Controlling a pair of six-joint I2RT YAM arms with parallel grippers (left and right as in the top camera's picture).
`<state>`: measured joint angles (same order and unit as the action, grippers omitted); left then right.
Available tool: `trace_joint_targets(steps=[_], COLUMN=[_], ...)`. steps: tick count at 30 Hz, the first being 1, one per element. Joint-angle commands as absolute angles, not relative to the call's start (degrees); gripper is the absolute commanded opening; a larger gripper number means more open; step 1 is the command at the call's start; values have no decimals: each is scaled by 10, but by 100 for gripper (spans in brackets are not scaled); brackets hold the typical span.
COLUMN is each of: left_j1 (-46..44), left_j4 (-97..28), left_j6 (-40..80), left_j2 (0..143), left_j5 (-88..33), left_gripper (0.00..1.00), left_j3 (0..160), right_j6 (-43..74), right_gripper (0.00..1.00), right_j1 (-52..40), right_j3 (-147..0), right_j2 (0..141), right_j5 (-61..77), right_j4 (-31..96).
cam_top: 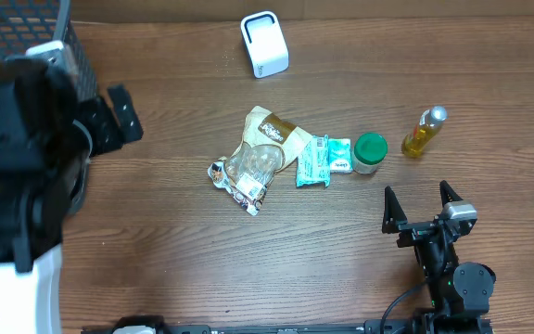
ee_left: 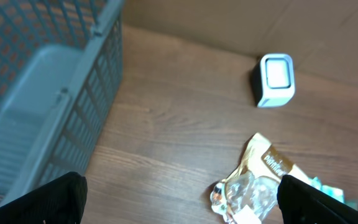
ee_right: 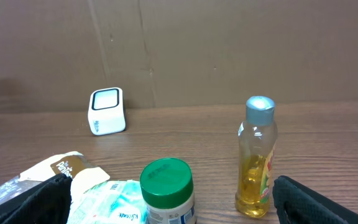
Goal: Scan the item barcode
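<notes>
A white barcode scanner [cam_top: 264, 44] [ee_left: 275, 79] [ee_right: 107, 111] stands at the back of the table. Mid-table lie a gold and clear snack bag [cam_top: 260, 153] [ee_left: 257, 180], a teal packet [cam_top: 323, 160] [ee_right: 114, 202], a green-lidded jar [cam_top: 370, 152] [ee_right: 166, 190] and a yellow oil bottle [cam_top: 425, 132] [ee_right: 257, 158]. My right gripper [cam_top: 417, 193] [ee_right: 173, 205] is open, just in front of the jar and bottle and holding nothing. My left gripper [cam_top: 117, 119] [ee_left: 182, 205] is open and empty at the left, above bare table, left of the snack bag.
A grey mesh basket [cam_top: 26, 23] [ee_left: 42, 93] stands at the far left corner beside the left arm. A brown cardboard wall [ee_right: 229, 50] closes the back of the table.
</notes>
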<state>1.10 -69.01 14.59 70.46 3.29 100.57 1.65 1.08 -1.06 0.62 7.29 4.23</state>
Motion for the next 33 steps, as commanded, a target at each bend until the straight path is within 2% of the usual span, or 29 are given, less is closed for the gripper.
trace_joint_targets(steps=[1, 11, 33], left_j1=[7, 7, 7], left_j4=[-690, -691, -681], left_j6=[143, 143, 137], left_j2=[686, 680, 503], left_j5=[36, 34, 71], left_gripper=[100, 100, 100], left_j3=[1014, 980, 505], right_j6=[14, 14, 14], right_gripper=[100, 100, 100], right_j1=[10, 10, 10], right_j3=[-4, -4, -4], right_j2=[2, 2, 2], right_j5=[76, 76, 76], right_j4=[40, 40, 40])
